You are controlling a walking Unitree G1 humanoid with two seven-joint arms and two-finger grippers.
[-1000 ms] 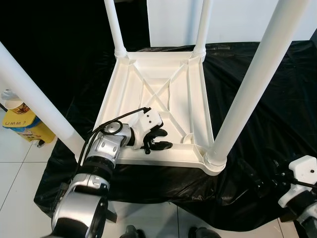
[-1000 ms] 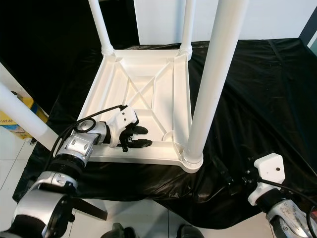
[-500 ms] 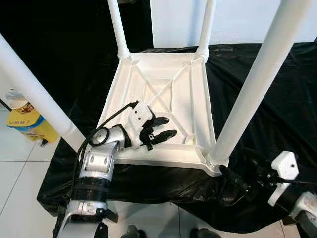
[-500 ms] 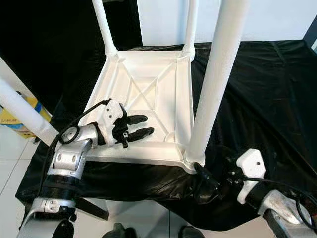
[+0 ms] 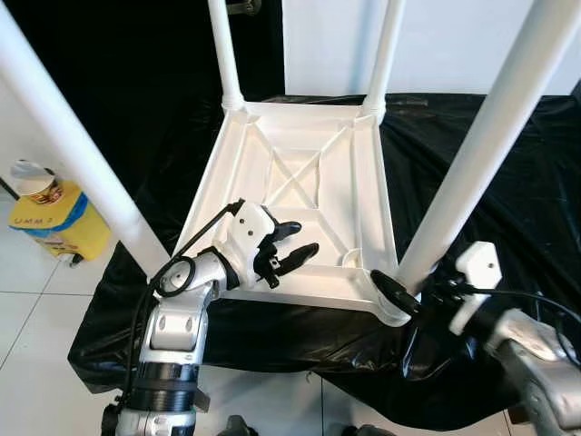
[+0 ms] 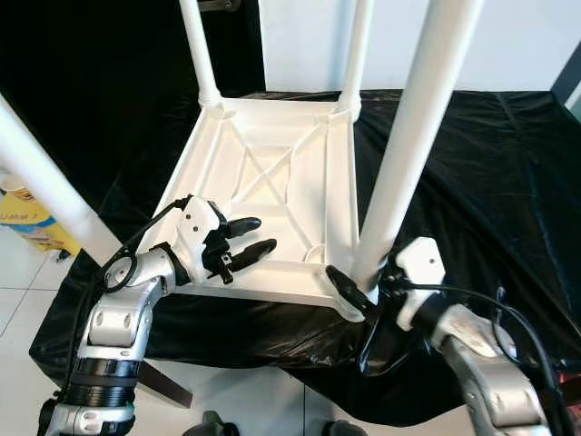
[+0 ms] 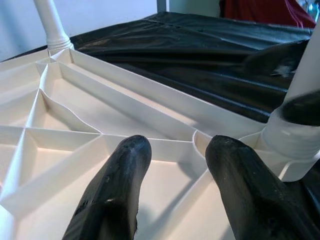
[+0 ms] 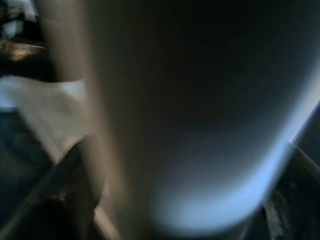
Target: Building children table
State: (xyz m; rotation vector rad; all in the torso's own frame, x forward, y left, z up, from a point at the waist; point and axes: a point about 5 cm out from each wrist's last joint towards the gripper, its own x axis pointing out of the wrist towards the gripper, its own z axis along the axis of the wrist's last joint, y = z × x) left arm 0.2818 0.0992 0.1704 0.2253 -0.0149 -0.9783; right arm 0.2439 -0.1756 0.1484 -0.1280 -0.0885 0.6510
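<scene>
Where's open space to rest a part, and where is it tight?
Free: the black sheet right of the upturned table, and the table's ribbed panel between the far legs. Tight: the near edge, where the left claw hovers open and the right claw meets the near-right leg.

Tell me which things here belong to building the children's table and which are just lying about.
Part of the job:
- upturned white table top
- four white legs, such as the near right leg
- left gripper, open above the top
- right gripper, at the near right leg's base

Just lying about:
- black sheet under the table
- yellow container on the floor
</scene>
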